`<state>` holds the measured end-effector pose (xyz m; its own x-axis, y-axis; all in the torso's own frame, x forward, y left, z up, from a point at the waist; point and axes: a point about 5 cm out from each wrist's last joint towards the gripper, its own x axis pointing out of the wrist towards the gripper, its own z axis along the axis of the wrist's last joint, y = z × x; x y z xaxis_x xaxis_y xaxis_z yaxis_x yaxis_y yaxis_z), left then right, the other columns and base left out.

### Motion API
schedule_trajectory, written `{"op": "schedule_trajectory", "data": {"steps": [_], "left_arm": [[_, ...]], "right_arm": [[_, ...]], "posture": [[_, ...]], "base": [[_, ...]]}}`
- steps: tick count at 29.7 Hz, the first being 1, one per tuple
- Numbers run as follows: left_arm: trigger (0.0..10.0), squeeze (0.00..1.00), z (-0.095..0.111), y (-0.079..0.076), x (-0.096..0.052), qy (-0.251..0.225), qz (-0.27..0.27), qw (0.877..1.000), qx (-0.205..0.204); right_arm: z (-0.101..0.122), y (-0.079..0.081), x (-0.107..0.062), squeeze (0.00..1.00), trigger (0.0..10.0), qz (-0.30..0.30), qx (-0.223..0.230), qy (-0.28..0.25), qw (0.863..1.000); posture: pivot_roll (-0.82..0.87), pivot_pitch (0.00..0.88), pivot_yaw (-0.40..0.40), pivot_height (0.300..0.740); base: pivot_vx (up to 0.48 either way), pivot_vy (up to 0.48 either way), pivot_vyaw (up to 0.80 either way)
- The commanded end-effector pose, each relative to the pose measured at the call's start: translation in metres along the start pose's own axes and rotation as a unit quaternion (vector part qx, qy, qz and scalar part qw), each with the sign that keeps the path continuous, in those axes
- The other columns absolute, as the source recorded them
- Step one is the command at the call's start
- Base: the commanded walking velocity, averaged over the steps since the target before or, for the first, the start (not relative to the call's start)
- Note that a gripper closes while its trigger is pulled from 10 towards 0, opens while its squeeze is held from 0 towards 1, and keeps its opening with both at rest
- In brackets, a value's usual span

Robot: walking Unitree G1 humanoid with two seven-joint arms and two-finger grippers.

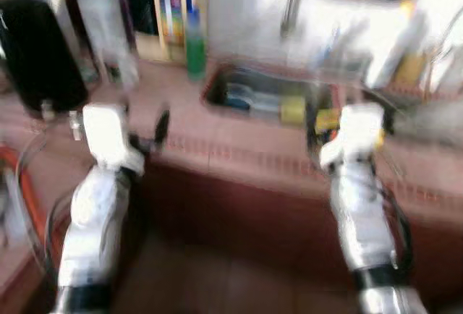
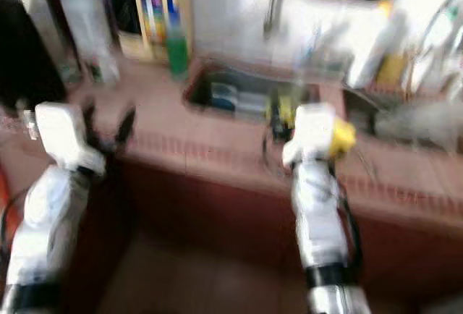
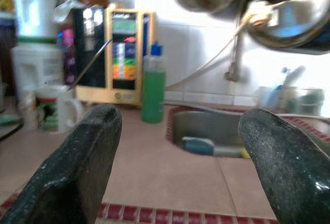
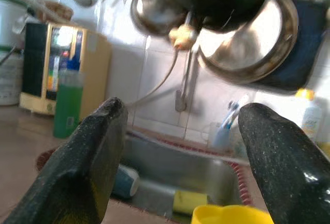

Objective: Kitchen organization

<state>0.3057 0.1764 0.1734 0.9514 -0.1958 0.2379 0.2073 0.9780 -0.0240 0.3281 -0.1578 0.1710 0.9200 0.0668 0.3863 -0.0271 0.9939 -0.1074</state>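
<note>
While both arms reach toward the tiled counter (image 1: 239, 147), the head views are blurred. The left gripper (image 3: 178, 170) hangs over the counter's front edge with its two black fingers (image 3: 77, 167) spread wide and nothing between them. Beyond it stand a green soap bottle (image 3: 153, 87) and a mug (image 3: 54, 108), well apart from the fingers. The right gripper (image 4: 180, 167) is also spread wide, aimed at the steel sink (image 4: 191, 175). A yellow cup (image 4: 232, 214) sits just below and between its fingers; whether it touches them is unclear. A yellow sponge (image 4: 189, 201) lies in the sink.
</note>
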Motion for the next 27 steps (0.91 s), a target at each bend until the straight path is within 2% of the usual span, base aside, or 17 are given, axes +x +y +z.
{"op": "schedule_trajectory", "data": {"steps": [1,20,27], "left_arm": [[10.0,0.00,0.0029,-0.0011,0.0033,0.004,-0.011,1.000,0.002],[10.0,0.00,0.0052,-0.0037,0.0020,0.005,-0.028,1.000,0.000],[10.0,0.00,0.0081,-0.0033,0.0017,0.000,-0.038,0.999,0.017]], "right_arm": [[0.0051,0.0001,0.0035,0.00,10.0,-0.002,0.003,-0.009,1.000],[0.0058,0.0004,0.0040,0.00,10.0,0.001,0.001,-0.006,1.000],[0.0036,0.0006,0.0005,0.00,10.0,0.003,-0.002,0.000,1.000]], "posture": [[-0.05,0.000,-0.033,0.740],[-0.05,0.006,-0.040,0.740],[-0.05,0.015,-0.035,0.740]], "base": [[0.000,0.000,0.00],[0.025,0.000,0.00],[0.000,0.000,0.00]]}}
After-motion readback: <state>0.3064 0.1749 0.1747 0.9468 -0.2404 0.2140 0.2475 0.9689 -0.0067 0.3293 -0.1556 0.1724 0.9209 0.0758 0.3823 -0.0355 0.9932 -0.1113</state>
